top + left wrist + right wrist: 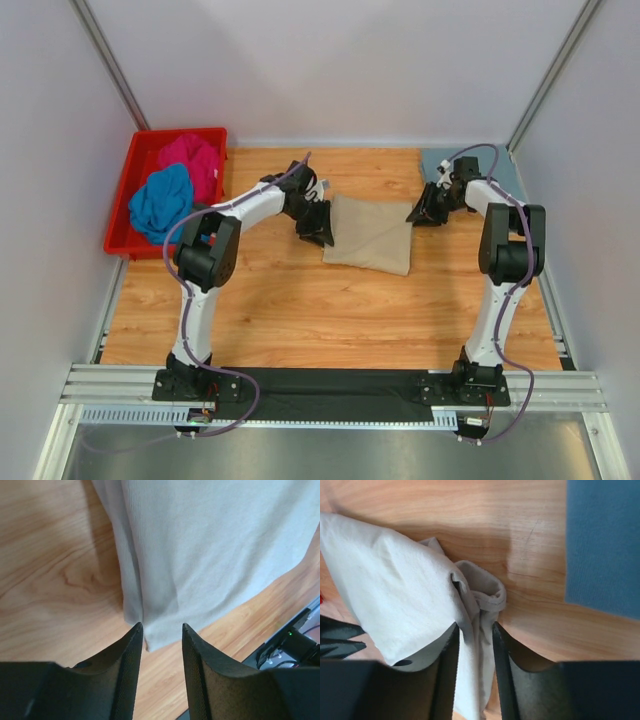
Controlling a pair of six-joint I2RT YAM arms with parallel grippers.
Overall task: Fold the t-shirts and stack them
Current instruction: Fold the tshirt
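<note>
Left fingers [125,670] stand apart, released; right fingers [445,675] straddle the beige t-shirt [370,235], grip unclear. Limp, light cloth: better pinch its corners.

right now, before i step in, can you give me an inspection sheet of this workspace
surface: wooden table, no spills seen
job's things: beige t-shirt partly folded mid-table; grey-blue t-shirt flat at the far right corner; magenta t-shirt and bright blue t-shirt bunched in the red bin
clutter: nothing seen
grippers: left gripper open at a corner of the beige t-shirt; right gripper has a fold of that shirt between its jaws, grip unclear
cables: purple cables loop along both arms, off the cloth
surroundings: white walls; metal rail at the arms' bases
</note>
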